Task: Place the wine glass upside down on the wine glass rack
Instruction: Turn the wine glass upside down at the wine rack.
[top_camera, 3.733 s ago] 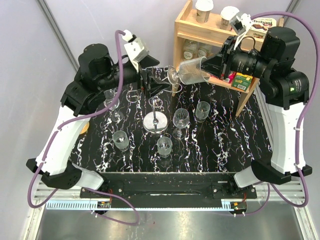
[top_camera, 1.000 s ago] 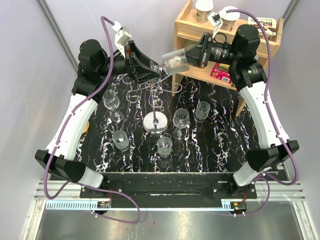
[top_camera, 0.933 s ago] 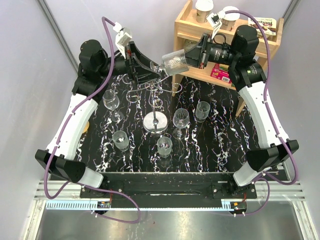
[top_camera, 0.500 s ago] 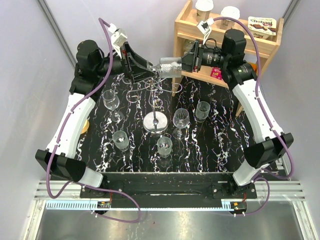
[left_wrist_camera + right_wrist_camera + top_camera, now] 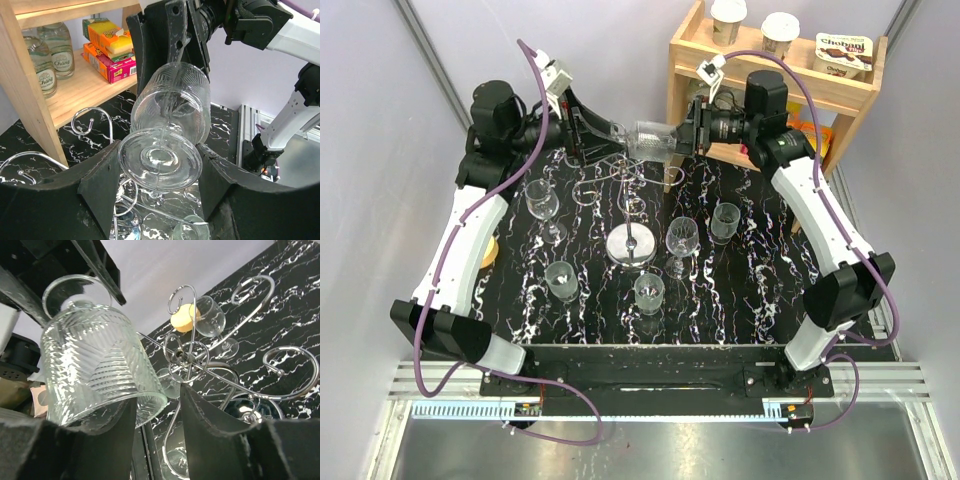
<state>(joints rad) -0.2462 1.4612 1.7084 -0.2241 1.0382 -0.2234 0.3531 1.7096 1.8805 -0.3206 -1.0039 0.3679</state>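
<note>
The wine glass (image 5: 650,138) lies on its side in the air above the wine glass rack (image 5: 631,245), a silver wire stand with curled arms. My left gripper (image 5: 610,135) is shut on the glass's round foot (image 5: 159,161), which touches both fingers. From the right, my right gripper (image 5: 688,135) stands open at the bowl's mouth. In the right wrist view the ribbed bowl (image 5: 90,365) hangs over the left finger (image 5: 107,440) and stands apart from the right one. The rack's curls (image 5: 200,360) are below, and several curls show in the left wrist view.
A wooden shelf unit (image 5: 770,75) with cups, bottles and boxes stands at the back right, close behind my right arm. Several other glasses (image 5: 560,280) (image 5: 683,238) (image 5: 725,220) stand on the black marbled table around the rack's base.
My right gripper has opened from its grip on the bowl's rim. Both arms have shifted left, and the glass lies between them, its foot now in my left gripper.
</note>
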